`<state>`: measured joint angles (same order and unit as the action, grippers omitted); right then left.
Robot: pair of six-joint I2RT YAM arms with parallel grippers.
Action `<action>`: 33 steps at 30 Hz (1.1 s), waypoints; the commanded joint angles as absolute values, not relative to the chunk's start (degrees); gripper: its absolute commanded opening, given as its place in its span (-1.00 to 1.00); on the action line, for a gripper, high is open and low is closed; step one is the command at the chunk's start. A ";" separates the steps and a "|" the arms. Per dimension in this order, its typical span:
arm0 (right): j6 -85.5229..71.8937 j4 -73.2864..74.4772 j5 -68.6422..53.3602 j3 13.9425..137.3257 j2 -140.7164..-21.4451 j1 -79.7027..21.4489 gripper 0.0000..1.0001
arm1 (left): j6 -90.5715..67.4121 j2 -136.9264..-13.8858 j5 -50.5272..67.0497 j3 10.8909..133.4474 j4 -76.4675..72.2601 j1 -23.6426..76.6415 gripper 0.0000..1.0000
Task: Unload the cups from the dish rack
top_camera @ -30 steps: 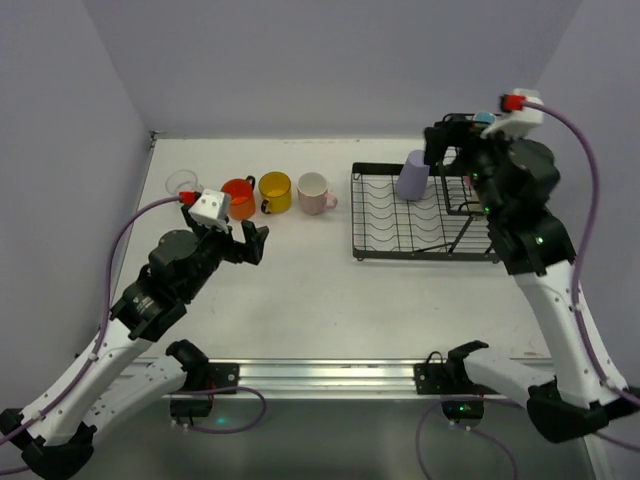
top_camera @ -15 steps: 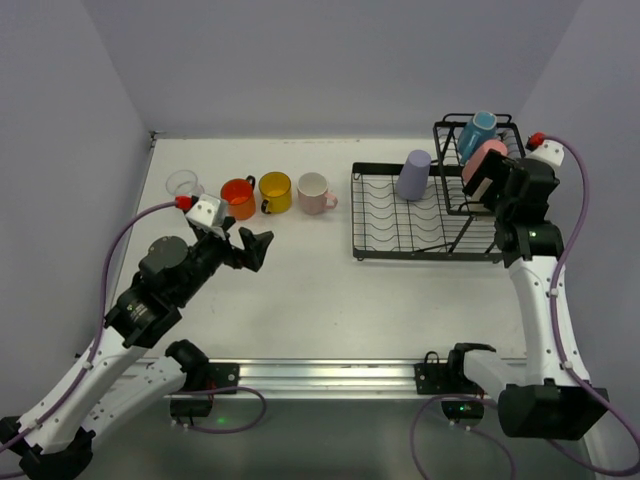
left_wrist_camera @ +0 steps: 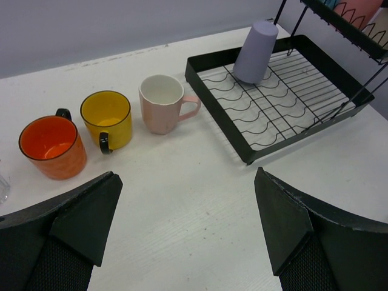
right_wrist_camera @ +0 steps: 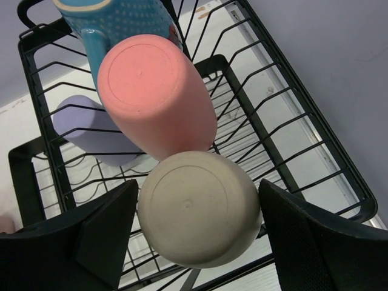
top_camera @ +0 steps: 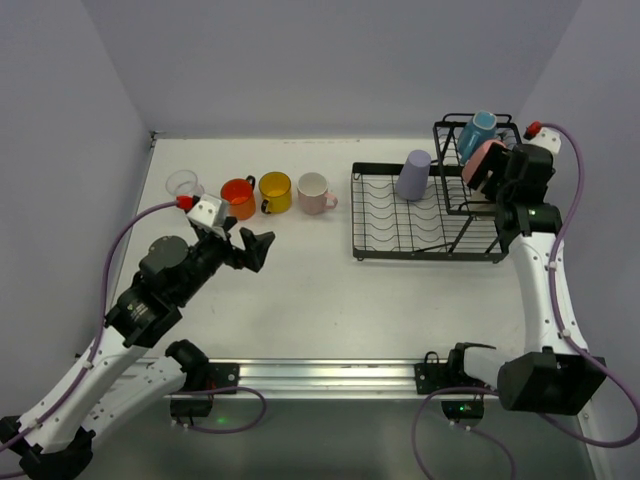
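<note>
I see bare counter (left_wrist_camera: 182, 206) before my left tool (left_wrist_camera: 188, 242); a beige cup (right_wrist_camera: 197, 209) and salmon-pink tumbler (right_wrist_camera: 154, 91) block my right tool (right_wrist_camera: 200, 245)

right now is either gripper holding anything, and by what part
Left gripper: nothing, open. Right gripper straddles the beige cup in the dish rack, fingers at its sides near the base; whether it's clamped cannot be told.

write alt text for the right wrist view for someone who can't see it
The open right gripper straddles the round base of a beige cup in the raised basket of the dish rack. Beyond it are a salmon-pink tumbler and a blue mug; a lavender tumbler sits on the tray below.
</note>
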<state>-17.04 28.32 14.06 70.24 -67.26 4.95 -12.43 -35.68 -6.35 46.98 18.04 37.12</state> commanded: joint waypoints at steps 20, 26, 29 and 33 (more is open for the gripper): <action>-19.41 27.78 11.96 75.06 -51.69 5.01 -0.18 | -14.58 -40.25 -0.26 49.04 13.98 36.56 1.00; -23.98 24.35 -1.98 71.12 -44.57 4.92 -0.23 | -17.83 -42.10 6.06 50.45 11.26 36.56 1.00; -27.49 21.28 -10.77 68.65 -42.72 4.92 -0.24 | -21.16 -43.42 9.83 50.36 7.92 36.56 1.00; -33.65 13.22 -23.15 64.87 -41.84 4.83 -0.27 | -27.41 -47.18 19.82 48.96 -2.08 36.65 1.00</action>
